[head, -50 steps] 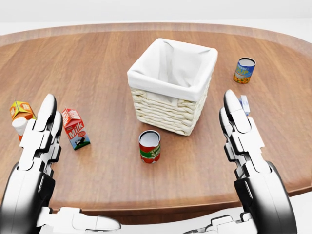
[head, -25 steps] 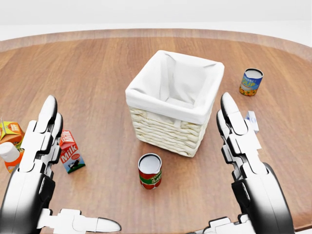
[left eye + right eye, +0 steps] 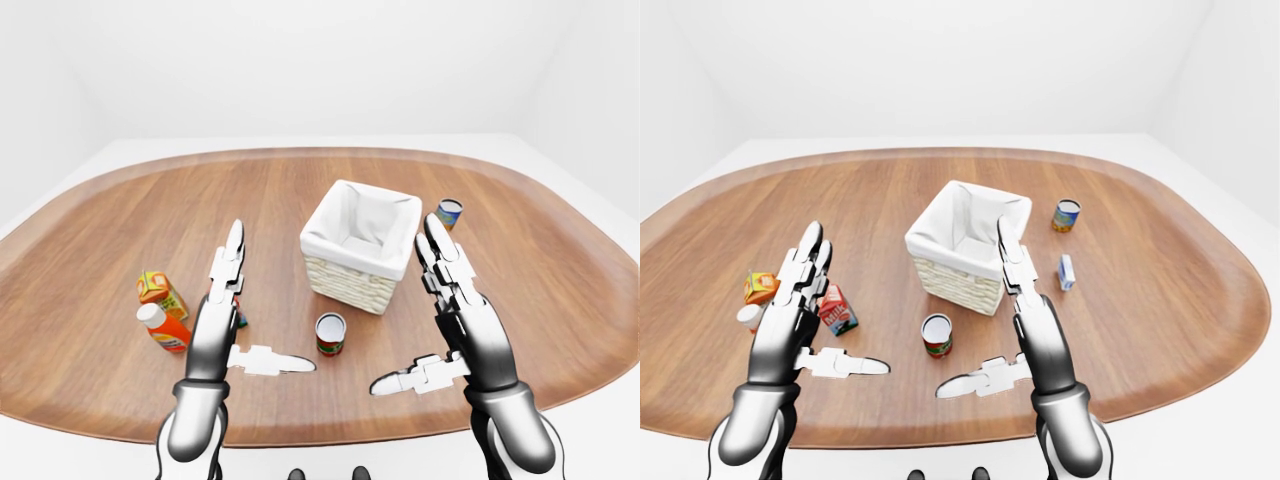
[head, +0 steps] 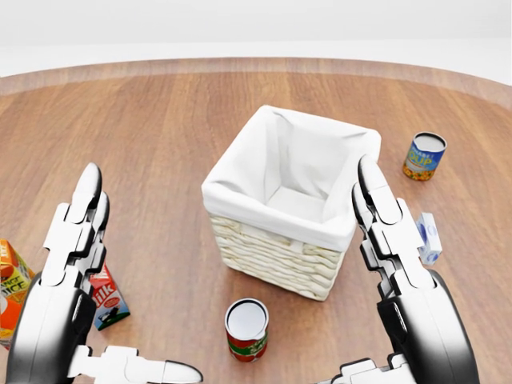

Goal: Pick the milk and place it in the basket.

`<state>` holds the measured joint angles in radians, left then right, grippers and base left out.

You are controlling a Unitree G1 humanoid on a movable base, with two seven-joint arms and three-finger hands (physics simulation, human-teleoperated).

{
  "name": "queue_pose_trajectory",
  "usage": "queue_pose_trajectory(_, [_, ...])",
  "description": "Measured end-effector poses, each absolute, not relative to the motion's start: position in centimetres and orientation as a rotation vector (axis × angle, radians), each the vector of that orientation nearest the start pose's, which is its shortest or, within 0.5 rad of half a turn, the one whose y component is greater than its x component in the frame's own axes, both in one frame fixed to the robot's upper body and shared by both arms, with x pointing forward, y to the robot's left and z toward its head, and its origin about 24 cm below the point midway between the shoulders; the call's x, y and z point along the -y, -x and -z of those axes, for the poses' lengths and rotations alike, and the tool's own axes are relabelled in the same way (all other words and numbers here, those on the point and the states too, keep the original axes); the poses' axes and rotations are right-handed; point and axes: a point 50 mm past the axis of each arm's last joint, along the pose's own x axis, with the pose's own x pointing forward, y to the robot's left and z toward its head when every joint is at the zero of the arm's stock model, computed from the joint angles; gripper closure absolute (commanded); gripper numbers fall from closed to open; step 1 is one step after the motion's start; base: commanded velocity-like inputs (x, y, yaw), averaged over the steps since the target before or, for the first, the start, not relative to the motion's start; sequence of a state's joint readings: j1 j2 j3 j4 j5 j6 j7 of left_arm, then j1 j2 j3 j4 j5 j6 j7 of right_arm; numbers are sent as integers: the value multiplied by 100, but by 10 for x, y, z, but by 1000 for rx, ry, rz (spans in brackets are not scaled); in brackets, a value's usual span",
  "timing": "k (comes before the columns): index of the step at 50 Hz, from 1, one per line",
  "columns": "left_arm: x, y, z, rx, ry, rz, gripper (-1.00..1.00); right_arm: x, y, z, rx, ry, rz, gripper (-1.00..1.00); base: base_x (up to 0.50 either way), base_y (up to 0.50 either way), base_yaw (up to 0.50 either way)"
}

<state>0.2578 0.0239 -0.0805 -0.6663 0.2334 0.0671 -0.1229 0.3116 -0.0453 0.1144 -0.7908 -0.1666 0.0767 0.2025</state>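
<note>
The table (image 4: pixel 160 128) is showing warm brown wood grain. The basket (image 4: pixel 276 256) is wearing pale cream weave with a white liner. The milk (image 3: pixel 837 310) is showing red and white, the nearby can (image 4: pixel 246 330) red and green, the far can (image 4: pixel 424 157) blue and yellow.

We see: table (image 3: pixel 120 200), lined basket (image 3: pixel 360 245), red can (image 3: pixel 330 333), blue can (image 3: pixel 449 212), juice carton (image 3: pixel 158 291), bottle (image 3: pixel 165 328), both hands spread.

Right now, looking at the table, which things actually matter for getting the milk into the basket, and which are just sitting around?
Matter for the job:
milk carton, beside the left hand
basket, white-lined, empty
left hand, open

Just lying about:
red can
blue and yellow can
orange juice carton
orange bottle
small blue and white box
</note>
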Motion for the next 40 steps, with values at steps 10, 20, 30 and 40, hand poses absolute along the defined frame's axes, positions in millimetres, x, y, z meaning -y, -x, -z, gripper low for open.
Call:
queue_pose_trajectory(10, [-144,-193,-131,332,-262,66,-100,135,-172,-149,409,216,-196,-100,10,0,0])
queue_pose_trajectory(20, [-145,-193,-128,325,-270,57,-100,136,-172,-149,402,202,-195,-100,29,0,0])
queue_pose_trajectory(30, [-144,-196,-130,338,-272,47,-100,136,-173,-150,405,194,-201,-100,50,0,0])
queue_pose_trajectory(40, [-147,-201,-130,338,-270,27,-100,135,-172,-150,405,195,-206,-100,30,0,0])
